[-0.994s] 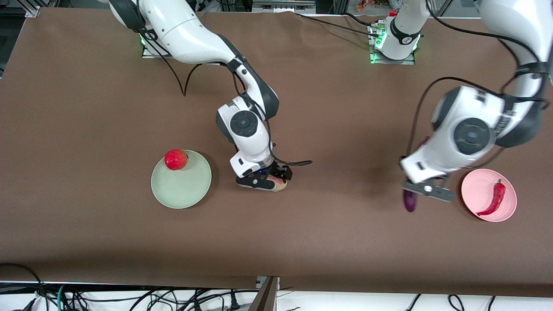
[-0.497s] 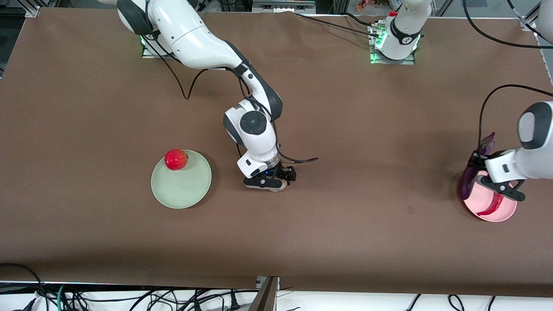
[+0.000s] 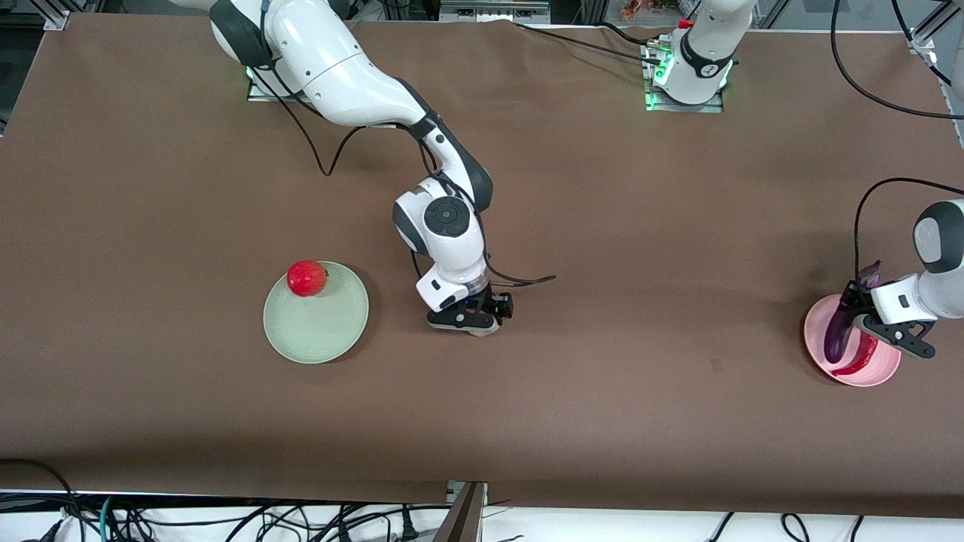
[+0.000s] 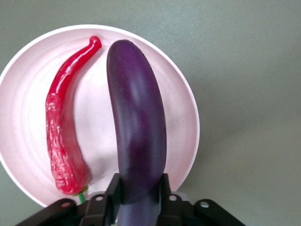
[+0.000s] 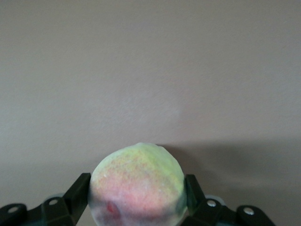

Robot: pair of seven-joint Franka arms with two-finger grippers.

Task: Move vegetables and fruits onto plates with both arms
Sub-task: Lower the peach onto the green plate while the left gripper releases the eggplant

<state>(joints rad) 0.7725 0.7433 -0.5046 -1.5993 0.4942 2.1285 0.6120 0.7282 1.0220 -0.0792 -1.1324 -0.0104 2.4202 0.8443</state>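
The peach (image 5: 137,185) is mostly hidden in the front view, tucked under the right end effector (image 3: 468,319) near the middle of the frame; only a small pale bit peeks out. In the right wrist view, the end effector's fingers (image 5: 79,192) are closed on both sides of the peach.

At the right edge of the frame, part of the left arm is cut off. The left end effector (image 3: 866,320) grips the eggplant (image 4: 137,123) over the pink plate (image 4: 26,84), beside the chili pepper (image 4: 61,136).

The apple (image 3: 306,278) sits on the green plate (image 3: 320,331) at center left of the brown surface (image 3: 602,203).
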